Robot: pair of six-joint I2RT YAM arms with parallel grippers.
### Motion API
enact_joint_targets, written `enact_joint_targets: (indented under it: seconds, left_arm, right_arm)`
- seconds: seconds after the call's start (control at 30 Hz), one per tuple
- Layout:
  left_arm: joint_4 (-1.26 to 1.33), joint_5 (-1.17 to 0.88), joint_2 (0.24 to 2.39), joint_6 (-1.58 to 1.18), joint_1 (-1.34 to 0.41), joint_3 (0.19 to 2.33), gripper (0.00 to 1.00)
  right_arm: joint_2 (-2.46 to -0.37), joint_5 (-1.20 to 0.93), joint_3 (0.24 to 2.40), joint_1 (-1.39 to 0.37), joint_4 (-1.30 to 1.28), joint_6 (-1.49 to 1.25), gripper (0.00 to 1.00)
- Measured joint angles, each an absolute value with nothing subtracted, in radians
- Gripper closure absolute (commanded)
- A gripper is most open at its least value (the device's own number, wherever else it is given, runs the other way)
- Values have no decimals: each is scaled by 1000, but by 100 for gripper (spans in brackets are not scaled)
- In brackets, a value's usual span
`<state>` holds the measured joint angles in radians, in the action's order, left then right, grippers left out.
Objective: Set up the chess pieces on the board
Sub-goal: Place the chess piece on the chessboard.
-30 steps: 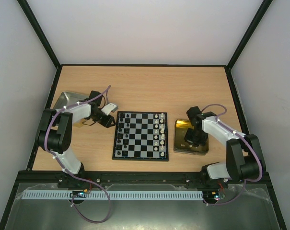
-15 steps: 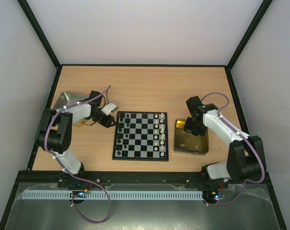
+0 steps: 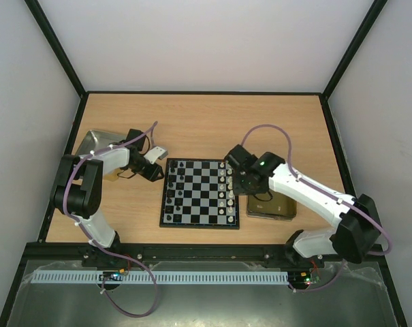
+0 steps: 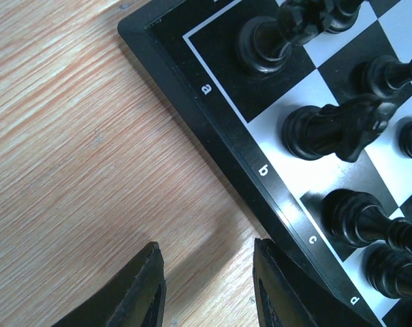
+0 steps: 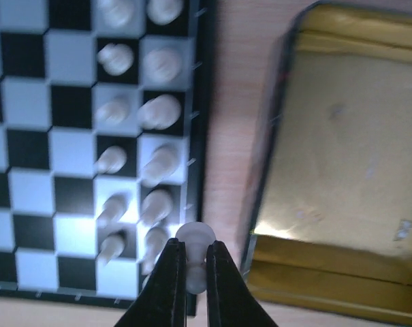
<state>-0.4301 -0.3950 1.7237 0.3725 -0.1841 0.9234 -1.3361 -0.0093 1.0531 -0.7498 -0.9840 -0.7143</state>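
The board [image 3: 199, 225] lies mid-table, with black pieces [image 3: 175, 184] along its left two columns and white pieces [image 3: 226, 191] along its right two. My right gripper [image 3: 238, 178] hovers over the board's right edge. In the right wrist view it [image 5: 194, 257] is shut on a white piece [image 5: 195, 237], above the near end of the white rows [image 5: 158, 112]. My left gripper [image 3: 156, 170] is open and empty over bare wood beside the board's left rim [image 4: 212, 116]. Its fingers [image 4: 148, 286] show beside black pieces [image 4: 328, 129].
An empty gold tray [image 3: 277, 208] sits right of the board, partly under my right arm; it also shows in the right wrist view [image 5: 342, 150]. A silver tray [image 3: 90, 142] sits at the far left behind my left arm.
My right arm has swung left from over the gold tray to the board's right edge, holding the white piece. The left arm has not moved.
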Motion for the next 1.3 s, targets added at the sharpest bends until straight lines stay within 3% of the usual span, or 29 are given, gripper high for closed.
enact_joint_targets:
  seconds: [0.2, 0.37, 1.3]
  left_arm:
    - [-427, -393, 1720, 373, -179, 919, 62]
    - [-415, -400, 1714, 373, -173, 908, 62]
    - [-408, -408, 1709, 373, -167, 902, 62]
  right_arm:
    - [-1351, -57, 1058, -958, -990, -748, 98]
    - [-1383, -99, 1041, -1029, -963, -780, 98]
    - [-1516, -180, 944, -1066, -833, -813, 96]
